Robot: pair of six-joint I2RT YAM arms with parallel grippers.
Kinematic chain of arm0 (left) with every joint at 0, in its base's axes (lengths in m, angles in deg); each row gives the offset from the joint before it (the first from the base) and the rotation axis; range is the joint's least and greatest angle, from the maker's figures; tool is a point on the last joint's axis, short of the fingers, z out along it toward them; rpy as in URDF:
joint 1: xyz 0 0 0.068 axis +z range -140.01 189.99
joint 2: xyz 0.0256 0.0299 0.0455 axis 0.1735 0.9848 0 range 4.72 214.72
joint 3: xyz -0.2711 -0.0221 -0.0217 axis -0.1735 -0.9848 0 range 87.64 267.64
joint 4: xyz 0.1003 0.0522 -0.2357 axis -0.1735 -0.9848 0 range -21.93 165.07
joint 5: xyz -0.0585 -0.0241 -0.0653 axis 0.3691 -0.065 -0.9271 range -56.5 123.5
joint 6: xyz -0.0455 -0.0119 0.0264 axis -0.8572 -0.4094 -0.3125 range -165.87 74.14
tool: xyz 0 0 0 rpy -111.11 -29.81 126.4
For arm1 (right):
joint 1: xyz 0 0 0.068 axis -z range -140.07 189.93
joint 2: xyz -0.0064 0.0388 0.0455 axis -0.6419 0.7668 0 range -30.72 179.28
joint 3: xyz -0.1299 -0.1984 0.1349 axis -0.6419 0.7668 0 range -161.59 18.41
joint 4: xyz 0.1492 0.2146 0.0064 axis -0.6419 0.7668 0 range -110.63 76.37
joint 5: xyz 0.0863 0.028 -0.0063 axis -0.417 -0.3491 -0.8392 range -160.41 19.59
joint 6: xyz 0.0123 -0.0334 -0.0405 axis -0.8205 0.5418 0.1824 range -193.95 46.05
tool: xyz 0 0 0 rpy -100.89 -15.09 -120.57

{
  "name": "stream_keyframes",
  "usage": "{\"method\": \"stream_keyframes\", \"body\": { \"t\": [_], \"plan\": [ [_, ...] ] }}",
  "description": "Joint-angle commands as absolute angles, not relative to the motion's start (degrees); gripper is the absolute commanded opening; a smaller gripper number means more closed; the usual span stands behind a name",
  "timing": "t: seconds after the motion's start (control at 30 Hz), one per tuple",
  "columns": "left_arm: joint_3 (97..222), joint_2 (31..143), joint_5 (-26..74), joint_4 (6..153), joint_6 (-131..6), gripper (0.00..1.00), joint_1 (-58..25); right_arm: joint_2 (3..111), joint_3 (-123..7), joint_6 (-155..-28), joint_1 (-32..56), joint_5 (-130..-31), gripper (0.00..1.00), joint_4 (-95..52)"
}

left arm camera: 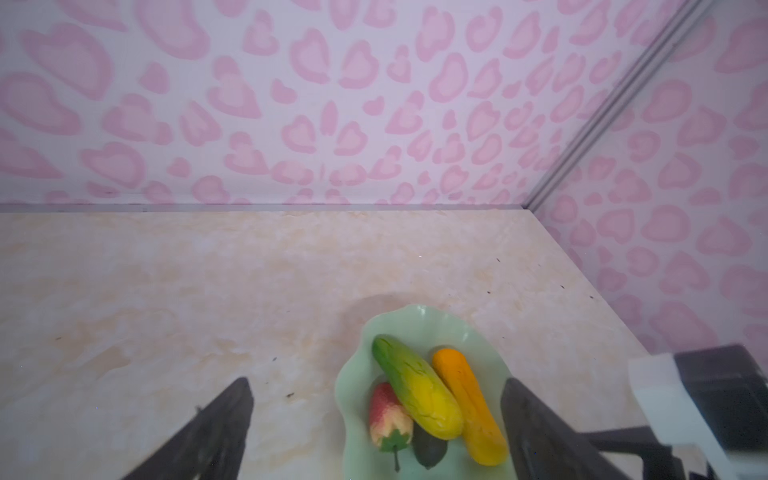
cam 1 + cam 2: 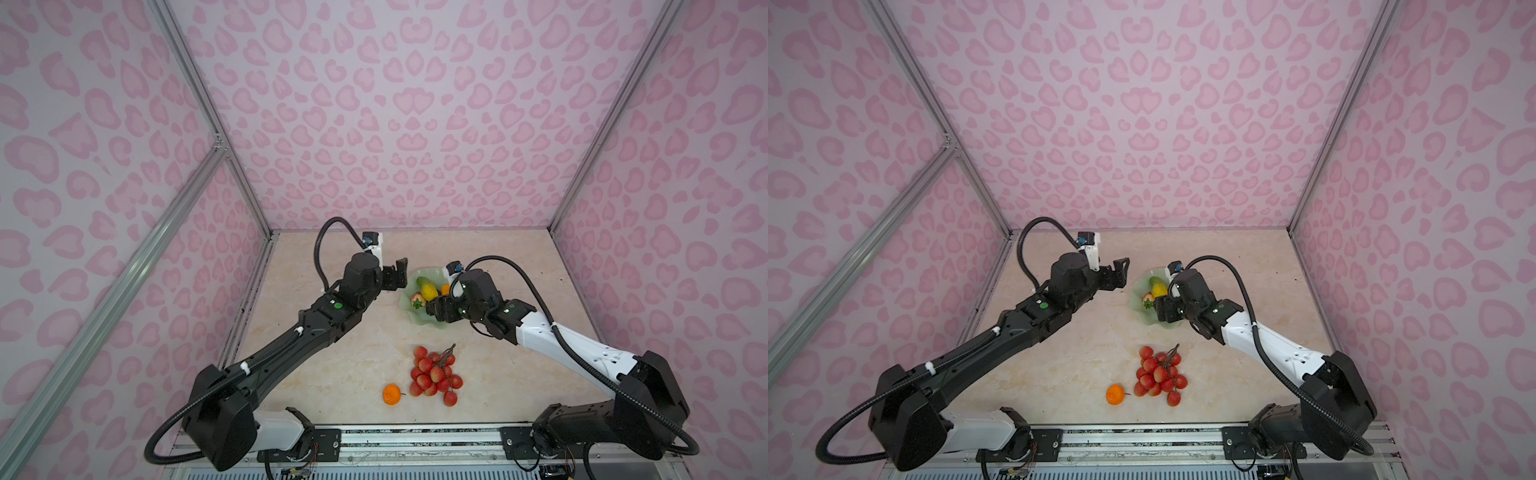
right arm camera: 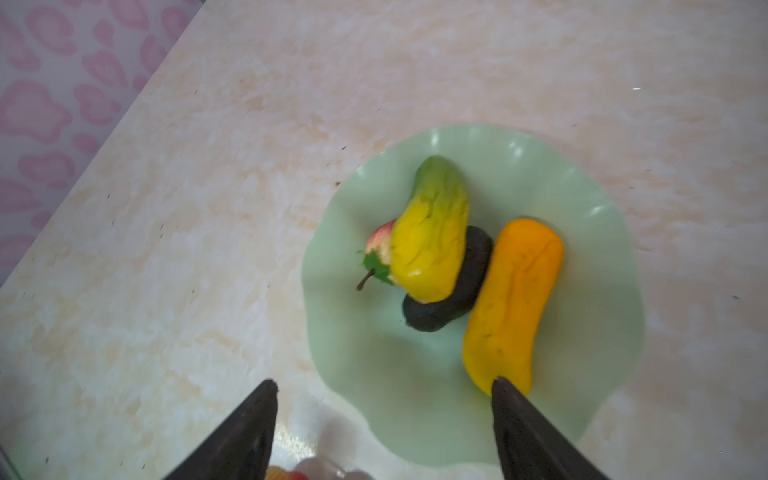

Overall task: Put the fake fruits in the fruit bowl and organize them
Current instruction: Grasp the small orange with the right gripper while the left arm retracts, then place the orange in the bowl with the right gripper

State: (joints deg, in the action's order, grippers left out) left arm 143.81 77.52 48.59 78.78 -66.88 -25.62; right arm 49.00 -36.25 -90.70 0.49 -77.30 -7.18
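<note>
The fruit bowl (image 2: 415,321) (image 2: 1139,309) sits on the marble table right of centre. In it lie the green-yellow oblong (image 1: 415,390) (image 3: 432,232), the orange-yellow oblong (image 1: 469,411) (image 3: 511,303), the strawberry (image 1: 388,415) (image 3: 380,245) and the dark avocado (image 3: 449,303), partly under the green-yellow one. Near the front edge lie the round orange (image 2: 392,394) (image 2: 1115,394) and the bunch of red balls (image 2: 434,374) (image 2: 1158,374). My left gripper (image 2: 400,275) (image 1: 377,384) hangs open and empty by the bowl's far left rim. My right gripper (image 2: 433,311) (image 3: 383,382) is open and empty over the bowl's near side, one fingertip (image 3: 498,384) at the orange-yellow oblong's end.
Pink-patterned walls (image 2: 415,124) with aluminium posts close in the table on three sides. A metal rail (image 2: 415,436) carrying both arm bases runs along the front edge. Bare marble (image 2: 332,332) lies left of the bowl.
</note>
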Motion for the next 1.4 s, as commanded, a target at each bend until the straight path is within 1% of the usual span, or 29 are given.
{"method": "stream_keyframes", "body": {
  "t": [0.0,0.17,0.3,0.43,0.63,0.67,0.77,0.87,0.93,1.03,1.1,1.17,1.37],
  "plan": [
    [135.20,69.38,56.69,83.68,-70.11,0.97,-22.08,51.00,-37.17,-82.63,-5.90,-80.25,0.79,-3.06],
    [122.62,58.23,55.40,80.88,-78.14,1.00,-13.91,55.08,-38.52,-76.91,-18.07,-83.10,0.75,0.07],
    [116.34,51.89,56.70,79.22,-80.75,0.99,-11.99,59.12,-38.61,-74.27,-24.93,-84.86,0.73,0.67],
    [113.33,47.48,57.36,76.09,-82.37,0.98,-10.97,62.59,-38.56,-73.51,-28.57,-85.00,0.71,0.22],
    [112.02,43.07,58.64,71.81,-82.19,0.97,-10.51,67.69,-40.23,-73.07,-29.75,-84.93,0.69,-0.10],
    [111.76,42.45,58.72,71.59,-82.23,0.97,-10.50,68.49,-40.63,-73.07,-29.76,-85.00,0.67,-0.08],
    [110.82,40.34,59.15,70.60,-82.34,0.97,-10.41,70.57,-41.74,-73.02,-29.85,-85.50,0.57,-0.04],
    [109.65,38.55,59.52,69.80,-82.93,0.97,-10.37,71.41,-42.76,-72.89,-29.81,-85.28,0.43,-0.11],
    [108.96,37.54,59.56,69.26,-83.40,0.96,-10.34,71.09,-43.69,-73.85,-29.36,-85.00,0.31,-0.39],
    [108.74,36.18,60.12,68.16,-83.57,0.96,-10.33,69.04,-43.80,-77.52,-26.09,-87.46,0.20,-2.74],
    [108.35,34.98,60.24,68.15,-83.44,0.96,-10.22,66.62,-42.83,-80.43,-21.98,-89.68,0.18,-5.68],
    [107.97,33.94,59.50,68.72,-83.06,0.96,-10.27,63.68,-42.03,-82.86,-17.12,-89.91,0.18,-7.94],
    [108.13,32.73,58.46,68.48,-81.84,0.96,-10.23,58.42,-41.33,-85.45,-4.35,-83.24,0.19,-8.50]
  ]
}}
